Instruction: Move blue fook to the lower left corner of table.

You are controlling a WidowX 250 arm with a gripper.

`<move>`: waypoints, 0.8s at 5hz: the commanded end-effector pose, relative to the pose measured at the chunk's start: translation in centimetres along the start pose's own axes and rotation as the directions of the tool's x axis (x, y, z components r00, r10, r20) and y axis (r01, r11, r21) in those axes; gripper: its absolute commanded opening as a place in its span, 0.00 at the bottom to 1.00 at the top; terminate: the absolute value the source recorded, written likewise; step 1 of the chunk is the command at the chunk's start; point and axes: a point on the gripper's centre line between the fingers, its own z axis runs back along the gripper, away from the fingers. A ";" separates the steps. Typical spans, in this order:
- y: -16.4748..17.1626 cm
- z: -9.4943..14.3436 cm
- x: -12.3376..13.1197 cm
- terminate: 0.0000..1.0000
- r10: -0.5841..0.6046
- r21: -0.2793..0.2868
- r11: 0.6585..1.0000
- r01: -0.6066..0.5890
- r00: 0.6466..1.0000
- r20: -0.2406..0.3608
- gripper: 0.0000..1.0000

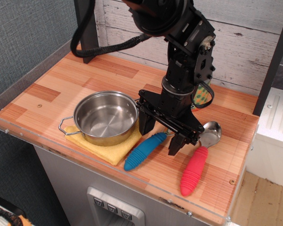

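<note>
The blue fork (144, 151) lies on the wood-plank table (52, 89) near the front edge, its ribbed blue handle pointing front-left and its tines hidden under my gripper. My black gripper (161, 136) is open and hangs low over the fork's upper end. One finger (146, 125) stands by the pot side and the other finger (176, 145) stands right of the fork's neck. Nothing is held.
A steel pot (106, 117) sits on a yellow cloth (108, 148) left of the fork. A red-handled spoon (196, 167) lies to its right. A patterned can (202, 93) stands behind my arm. A clear acrylic rim (146, 181) lines the front edge.
</note>
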 end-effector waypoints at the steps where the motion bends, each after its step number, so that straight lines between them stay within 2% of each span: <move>1: 0.0 -0.8 0.1 0.00 -0.002 0.008 1.000 0.003 1.000 -0.004 1.00; 2: -0.3 -0.8 0.1 0.00 -0.014 0.023 1.000 0.014 1.000 0.007 1.00; 3: 0.2 -1.1 0.0 0.00 0.008 0.044 0.999 -0.008 1.000 -0.001 0.00; 4: 0.9 -0.6 -0.2 0.00 0.020 0.042 0.999 -0.020 1.000 -0.001 0.00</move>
